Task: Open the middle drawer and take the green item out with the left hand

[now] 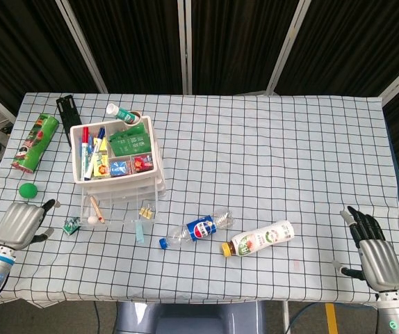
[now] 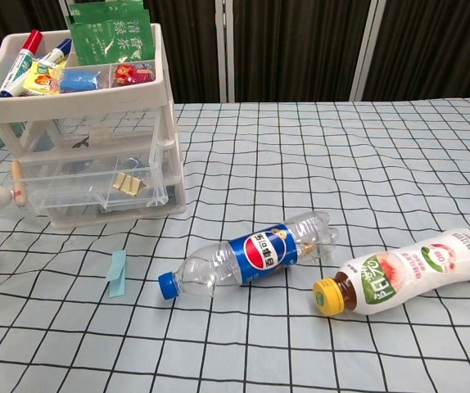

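Now the left robot hand [image 1: 20, 224] hovers with fingers loosely apart, holding nothing; the small green item [image 1: 69, 225] lies on the desk [image 1: 269, 160] just beside its fingertips, in front of the pulled-out drawer [image 1: 119, 209]. Best lift straight clear without brushing it.

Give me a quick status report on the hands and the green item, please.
Left hand holds nothing, beside the green item, not touching. Green item lying on the tablecloth by the open middle drawer. Right hand open, idle. Nothing in the way.
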